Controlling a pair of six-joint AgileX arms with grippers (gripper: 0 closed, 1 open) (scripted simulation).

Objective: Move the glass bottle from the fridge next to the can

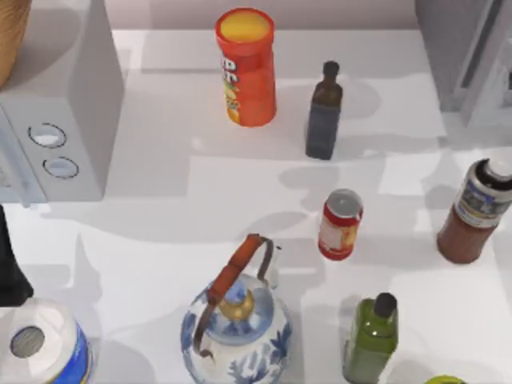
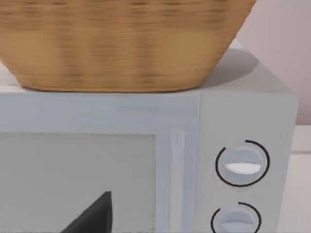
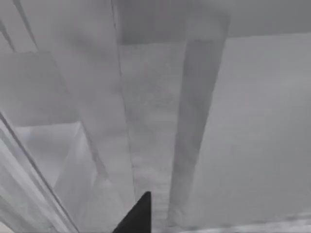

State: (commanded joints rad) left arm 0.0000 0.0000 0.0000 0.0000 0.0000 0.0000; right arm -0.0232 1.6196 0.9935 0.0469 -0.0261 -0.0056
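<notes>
The glass bottle [image 1: 476, 212] is reddish-brown with a white cap and a printed label. It stands on the table at the right edge, in front of the fridge [image 1: 468, 56]. Nothing holds it. The small red can [image 1: 340, 226] stands upright near the middle, well to the bottle's left. A dark part of my left arm [image 1: 10, 268] shows at the left edge, and my left gripper [image 2: 92, 217] faces the white box with two dials [image 2: 240, 165]. My right gripper [image 3: 137, 216] is close to the fridge's grey panels [image 3: 155, 111].
An orange-red tube [image 1: 246, 68] and a dark slim bottle [image 1: 324, 112] stand behind the can. A green bottle [image 1: 371, 338] and a blue-white teapot [image 1: 236, 328] stand in front. A paper roll [image 1: 40, 348] sits front left. A wicker basket [image 2: 121, 43] rests on the white box.
</notes>
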